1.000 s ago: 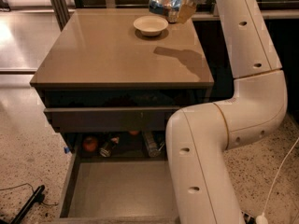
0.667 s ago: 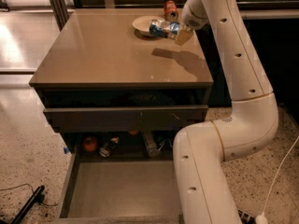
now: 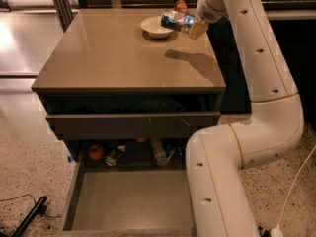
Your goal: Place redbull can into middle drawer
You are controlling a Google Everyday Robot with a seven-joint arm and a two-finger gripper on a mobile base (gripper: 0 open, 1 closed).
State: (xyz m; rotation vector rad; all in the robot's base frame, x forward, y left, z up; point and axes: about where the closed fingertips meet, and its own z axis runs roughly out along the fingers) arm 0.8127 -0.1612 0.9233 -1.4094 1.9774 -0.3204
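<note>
Room waits at 6 o'clock: the drawer (image 3: 133,201) stands pulled out below the tabletop (image 3: 113,58). Up at 12 o'clock sits the bowl (image 3: 156,27). At its 2 o'clock the can (image 3: 174,19) hangs on its side, clear of the top, throwing a shadow. The gripper (image 3: 193,26) is at the can's 3 o'clock end, jaws clamped on it.

I judge the can light, slick and thin-walled: stiff enough to carry, easy to dent. A hold across mid-body would be safer; an end hold may let it swivel.

A second ago it hung further back, at the bowl's 1 o'clock, hiding the orange can (image 3: 180,5), which now shows behind it.
</note>
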